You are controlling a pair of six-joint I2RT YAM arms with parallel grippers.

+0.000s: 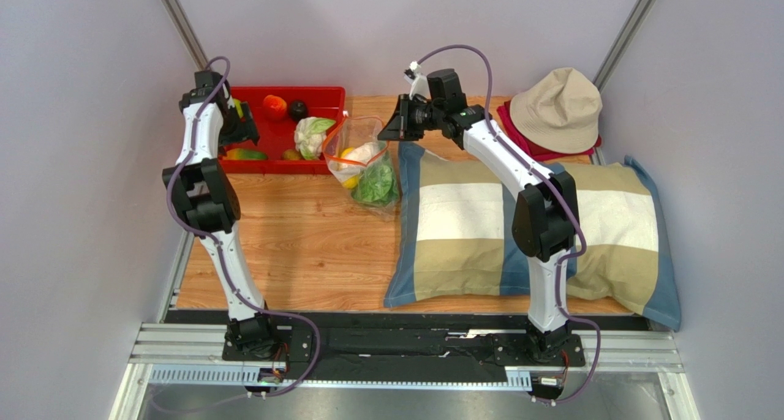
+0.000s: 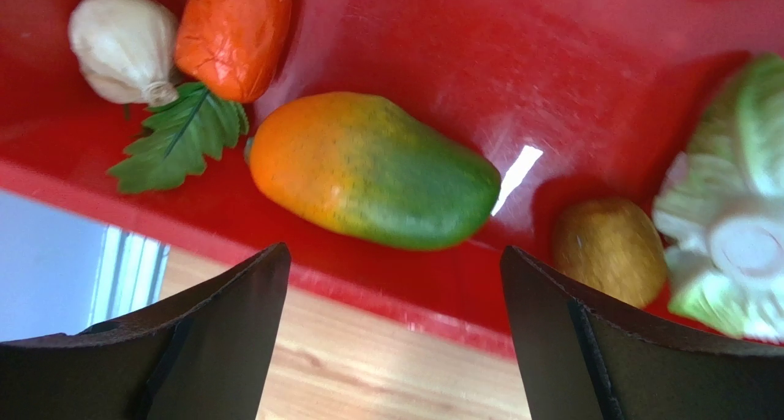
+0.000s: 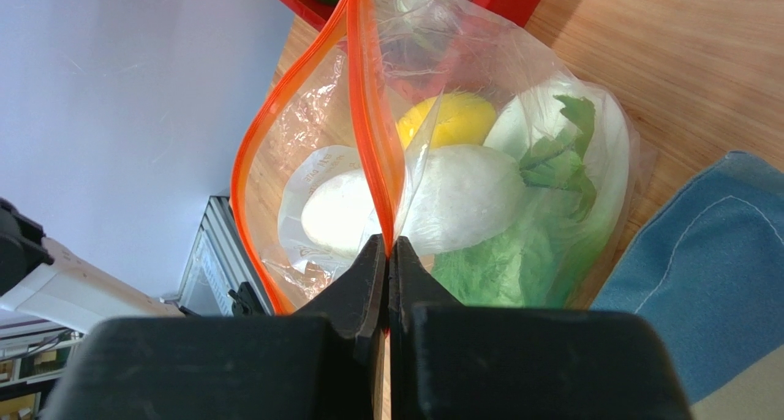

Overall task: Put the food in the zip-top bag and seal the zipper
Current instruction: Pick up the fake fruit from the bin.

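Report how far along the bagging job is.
Done: a yellow piece, a white piece and lettuce sit inside the zip-top bag. In hand: the right hand is pinched on the zipper, with the mouth open, while the left hand hangs open over the mango in the red tray. Left: the mango, the cauliflower and other food, then sealing the zipper.

Wooden table with a tray, a bag, a pillow and a cloth on it.
The wooden table [image 1: 304,255] carried a red tray [image 1: 313,91] at its far left corner. A zip-top bag [image 1: 368,167] rested just right of the tray, close beside a checked pillow [image 1: 460,227] that covered most of the right half. Behind the pillow lay a red cloth [image 1: 515,133] with a beige hat [image 1: 557,108] on top.
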